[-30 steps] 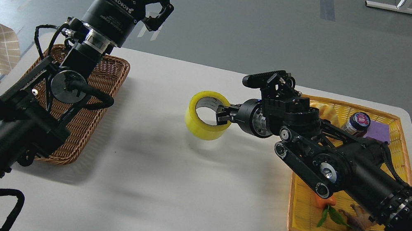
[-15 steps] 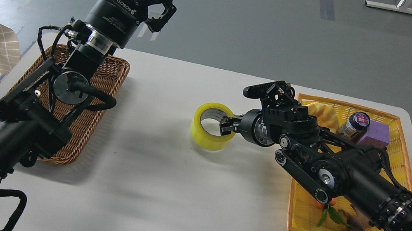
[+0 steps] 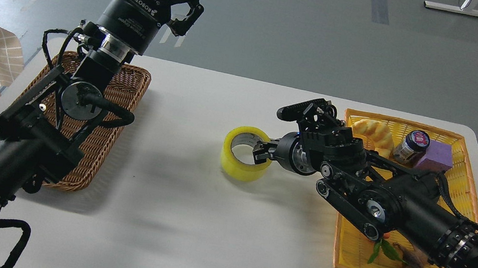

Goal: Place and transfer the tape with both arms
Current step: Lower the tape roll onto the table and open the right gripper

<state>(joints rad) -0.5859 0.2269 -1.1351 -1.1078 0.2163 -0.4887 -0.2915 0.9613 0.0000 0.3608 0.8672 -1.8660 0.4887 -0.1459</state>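
Tape (image 3: 246,154), a light, stiff, slick-sided roll at the table's (image 3: 185,222) centre, sits pinched through its wall at three o'clock by my right jaws, my left jaws spread empty at eleven o'clock.

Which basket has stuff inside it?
The yellow basket on the right: it holds a purple block, a jar and some food. The brown wicker basket on the left shows nothing inside.

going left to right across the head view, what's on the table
brown wicker basket → tape held by the right gripper → yellow basket
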